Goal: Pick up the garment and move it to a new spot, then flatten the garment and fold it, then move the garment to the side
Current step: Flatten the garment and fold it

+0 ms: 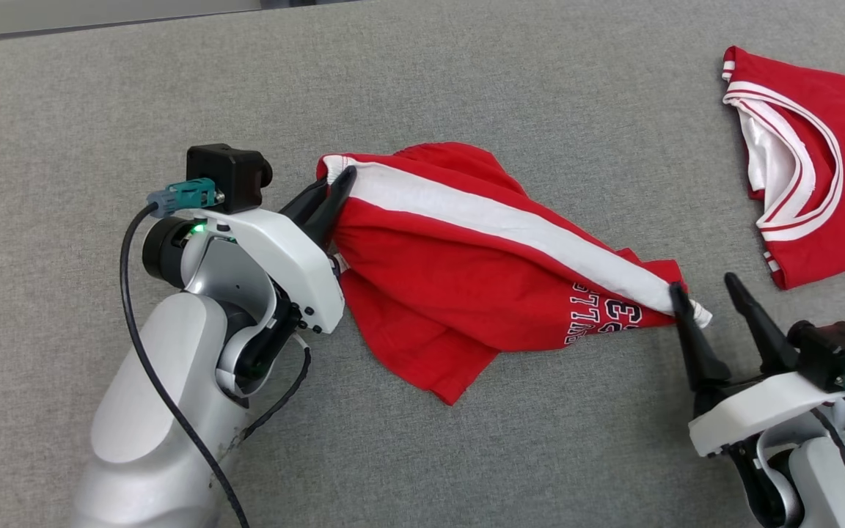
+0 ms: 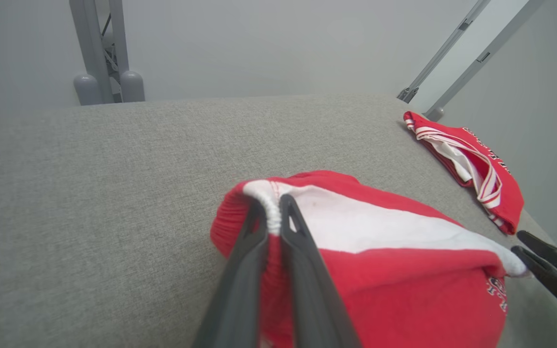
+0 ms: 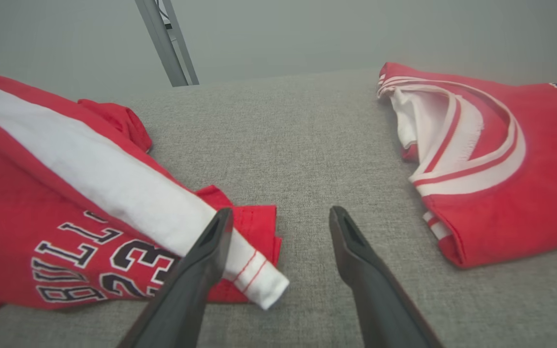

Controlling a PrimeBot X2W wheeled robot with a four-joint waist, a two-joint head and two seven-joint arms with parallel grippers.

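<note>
The garment (image 1: 452,279) is a pair of red shorts with a white side stripe and dark lettering, lying crumpled on the grey table (image 1: 466,88). My left gripper (image 1: 345,176) is shut on its gathered white-edged corner at the left end, and the left wrist view shows this gripper (image 2: 272,203) pinching the cloth (image 2: 380,270). My right gripper (image 1: 704,284) stands open at the garment's right end. In the right wrist view the stripe's white tip (image 3: 264,287) lies between the fingers of that open gripper (image 3: 281,212), against the left one.
A second red garment (image 1: 818,183) with white trim lies folded at the table's far right edge, also in the right wrist view (image 3: 501,183). Grey metal frame legs (image 2: 107,53) stand beyond the table's far edge.
</note>
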